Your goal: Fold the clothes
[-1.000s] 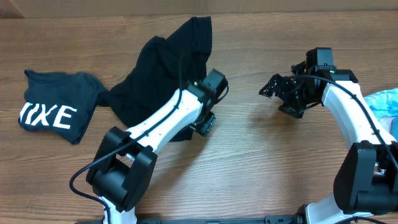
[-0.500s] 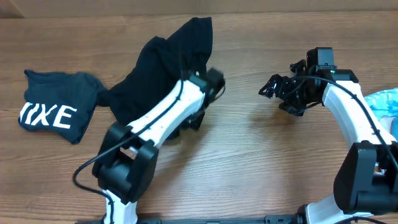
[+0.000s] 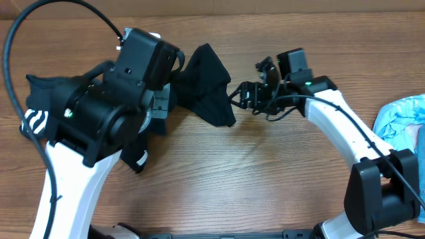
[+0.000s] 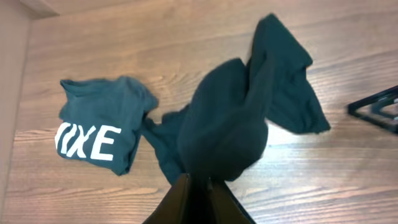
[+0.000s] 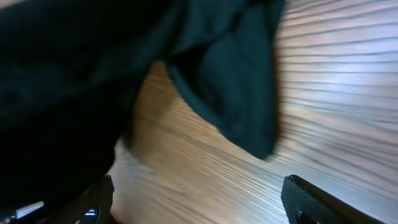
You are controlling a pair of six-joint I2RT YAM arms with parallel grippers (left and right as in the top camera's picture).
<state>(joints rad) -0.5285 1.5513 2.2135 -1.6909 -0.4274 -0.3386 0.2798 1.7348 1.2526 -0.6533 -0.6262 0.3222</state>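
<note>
In the left wrist view my left gripper [image 4: 198,190] is shut on a bunch of the black T-shirt [image 4: 242,118], which trails from the jaws down to the table. From overhead the black T-shirt [image 3: 207,86] hangs as a dark fold beside the raised left arm [image 3: 106,113]. My right gripper [image 3: 243,97] sits just right of the shirt's lower edge. Its fingers [image 5: 311,200] stand wide apart with only bare wood between them, and the black T-shirt [image 5: 217,74] fills the view above. A dark shirt with white letters [image 4: 93,134] lies flat on the left.
A light blue garment [image 3: 402,119] lies bunched at the table's right edge beside the right arm's base. The raised left arm hides most of the table's left side from overhead. The lettered shirt [image 3: 36,123] shows only as a sliver there.
My left gripper shut on the black T-shirt and rose high, pulling the cloth up off the table. The right arm swung left, close to the shirt, still open.
</note>
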